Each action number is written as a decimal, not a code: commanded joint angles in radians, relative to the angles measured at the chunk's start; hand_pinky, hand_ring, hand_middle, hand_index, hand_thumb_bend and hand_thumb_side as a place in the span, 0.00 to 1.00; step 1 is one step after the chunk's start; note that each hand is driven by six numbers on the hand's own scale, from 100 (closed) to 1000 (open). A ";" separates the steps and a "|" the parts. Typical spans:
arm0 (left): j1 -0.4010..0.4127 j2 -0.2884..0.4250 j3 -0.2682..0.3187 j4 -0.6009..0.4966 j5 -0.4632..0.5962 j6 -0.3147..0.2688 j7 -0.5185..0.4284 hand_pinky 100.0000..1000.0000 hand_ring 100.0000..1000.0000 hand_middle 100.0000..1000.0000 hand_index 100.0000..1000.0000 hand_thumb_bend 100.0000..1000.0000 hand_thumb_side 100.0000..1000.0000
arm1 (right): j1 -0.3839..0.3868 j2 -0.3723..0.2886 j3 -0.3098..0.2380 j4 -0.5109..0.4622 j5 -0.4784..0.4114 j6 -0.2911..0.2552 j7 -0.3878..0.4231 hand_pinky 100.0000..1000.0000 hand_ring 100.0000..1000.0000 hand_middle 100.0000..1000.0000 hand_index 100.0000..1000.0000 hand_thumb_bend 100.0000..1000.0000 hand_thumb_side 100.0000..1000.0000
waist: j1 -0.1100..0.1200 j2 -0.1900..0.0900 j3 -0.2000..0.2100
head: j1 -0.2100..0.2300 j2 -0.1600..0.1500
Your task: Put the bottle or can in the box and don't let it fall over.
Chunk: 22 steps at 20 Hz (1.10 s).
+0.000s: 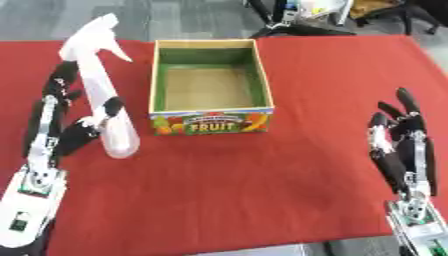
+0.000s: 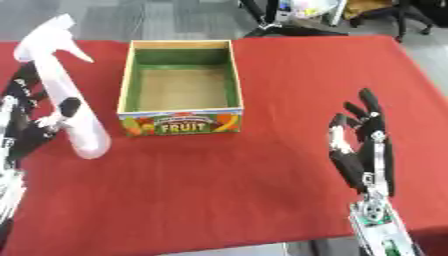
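left eye view: left hand (image 1: 66, 125) reaches open toward the tall white spray bottle (image 1: 101, 95) at nine o'clock of the box (image 1: 210, 122); light, top-heavy plastic, best held mid-body. right hand (image 1: 402, 145) rests open.

White spray bottle (image 1: 103, 95); green-lined box (image 1: 210, 82), fruit print; red tablecloth (image 1: 262, 180).

Light is bright and even across the red tabletop (image 1: 262, 190), with only soft, faint shadows close under the box (image 1: 210, 85) and beside the left hand's fingers (image 1: 83, 132). Both views are soft and slightly blurred. The white spray bottle (image 1: 101, 95) looks washed out, its edges smeared.
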 commanded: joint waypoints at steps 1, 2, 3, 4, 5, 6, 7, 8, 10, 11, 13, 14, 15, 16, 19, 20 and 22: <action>-0.039 0.001 -0.007 0.020 0.030 0.007 0.007 0.89 1.00 0.97 0.93 0.72 0.48 | -0.005 -0.019 -0.002 -0.014 -0.002 -0.002 0.003 0.76 0.85 1.00 0.95 0.00 0.41 | -0.001 -0.019 -0.002 | -0.002 -0.010; -0.047 0.000 -0.010 0.028 0.038 0.007 0.006 0.89 1.00 0.97 0.93 0.72 0.48 | -0.005 -0.019 -0.002 -0.014 -0.003 -0.002 0.004 0.76 0.85 1.00 0.95 0.00 0.41 | -0.001 -0.019 -0.002 | -0.002 -0.011; -0.054 -0.001 -0.013 0.036 0.047 0.007 0.003 0.89 1.00 0.97 0.93 0.71 0.49 | -0.005 -0.019 -0.002 -0.014 -0.003 -0.002 0.004 0.76 0.85 1.00 0.95 0.00 0.41 | -0.001 -0.019 -0.002 | -0.002 -0.011; -0.059 -0.001 -0.015 0.044 0.055 0.007 -0.001 0.89 1.00 0.96 0.93 0.71 0.49 | -0.005 -0.019 -0.002 -0.014 -0.003 -0.002 0.005 0.76 0.85 1.00 0.95 0.00 0.41 | -0.002 -0.019 -0.003 | -0.002 -0.012; -0.064 -0.002 -0.017 0.050 0.061 0.006 -0.005 0.88 1.00 0.96 0.92 0.71 0.49 | -0.005 -0.019 -0.001 -0.014 -0.004 -0.002 0.005 0.76 0.85 1.00 0.95 0.00 0.41 | -0.003 -0.019 -0.003 | -0.002 -0.012; -0.067 -0.003 -0.019 0.056 0.068 0.005 -0.010 0.88 1.00 0.96 0.92 0.71 0.49 | -0.005 -0.019 -0.001 -0.014 -0.004 -0.002 0.005 0.76 0.85 1.00 0.95 0.00 0.41 | -0.003 -0.019 -0.003 | -0.002 -0.012; -0.070 -0.003 -0.021 0.061 0.074 0.004 -0.014 0.87 1.00 0.95 0.92 0.70 0.49 | -0.006 -0.019 -0.001 -0.014 -0.004 -0.002 0.006 0.76 0.85 1.00 0.95 0.00 0.41 | -0.004 -0.019 -0.004 | -0.001 -0.012; -0.071 -0.004 -0.023 0.066 0.079 0.002 -0.020 0.87 1.00 0.95 0.92 0.70 0.49 | -0.006 -0.018 -0.001 -0.014 -0.004 -0.002 0.006 0.76 0.85 1.00 0.95 0.00 0.41 | -0.004 -0.018 -0.004 | -0.001 -0.012; -0.073 -0.004 -0.026 0.076 0.085 -0.001 -0.030 0.86 1.00 0.94 0.92 0.70 0.50 | -0.006 -0.019 -0.001 -0.014 -0.005 -0.002 0.007 0.76 0.85 1.00 0.95 0.00 0.41 | -0.004 -0.018 -0.004 | -0.001 -0.012; -0.074 -0.004 -0.026 0.082 0.088 -0.002 -0.034 0.86 1.00 0.94 0.92 0.70 0.50 | -0.006 -0.019 -0.001 -0.014 -0.005 -0.002 0.007 0.76 0.85 1.00 0.95 0.00 0.41 | -0.005 -0.018 -0.004 | -0.001 -0.012; -0.076 -0.004 -0.028 0.092 0.093 -0.004 -0.041 0.85 1.00 0.93 0.91 0.69 0.50 | -0.006 -0.019 0.000 -0.014 -0.006 -0.002 0.007 0.76 0.85 1.00 0.95 0.00 0.41 | -0.004 -0.018 -0.005 | -0.001 -0.012; -0.076 -0.004 -0.029 0.097 0.096 -0.006 -0.046 0.84 1.00 0.92 0.91 0.69 0.49 | -0.007 -0.018 0.000 -0.014 -0.006 -0.002 0.008 0.76 0.85 1.00 0.95 0.00 0.41 | -0.004 -0.018 -0.005 | -0.001 -0.012; -0.075 -0.004 -0.030 0.101 0.098 -0.007 -0.050 0.82 1.00 0.92 0.91 0.67 0.49 | -0.007 -0.018 0.000 -0.014 -0.006 -0.003 0.008 0.76 0.85 1.00 0.95 0.00 0.41 | -0.004 -0.018 -0.006 | -0.001 -0.012; -0.075 -0.004 -0.030 0.105 0.100 -0.008 -0.054 0.81 1.00 0.90 0.90 0.66 0.49 | -0.007 -0.018 -0.001 -0.014 -0.006 -0.003 0.008 0.76 0.85 1.00 0.95 0.00 0.41 | -0.004 -0.018 -0.006 | -0.002 -0.012; -0.073 -0.003 -0.030 0.112 0.099 -0.010 -0.063 0.75 1.00 0.85 0.89 0.58 0.45 | -0.007 -0.018 -0.001 -0.015 -0.006 -0.003 0.008 0.76 0.85 1.00 0.95 0.00 0.41 | -0.004 -0.018 -0.006 | -0.002 -0.013; -0.072 -0.003 -0.030 0.113 0.098 -0.009 -0.067 0.73 1.00 0.82 0.88 0.55 0.43 | -0.007 -0.018 -0.001 -0.015 -0.006 -0.003 0.008 0.76 0.85 1.00 0.95 0.00 0.41 | -0.004 -0.018 -0.006 | -0.003 -0.013; -0.070 -0.003 -0.029 0.114 0.095 -0.007 -0.074 0.69 1.00 0.78 0.86 0.50 0.38 | -0.007 -0.018 -0.001 -0.015 -0.007 -0.003 0.008 0.76 0.85 1.00 0.95 0.00 0.41 | -0.004 -0.018 -0.006 | -0.003 -0.013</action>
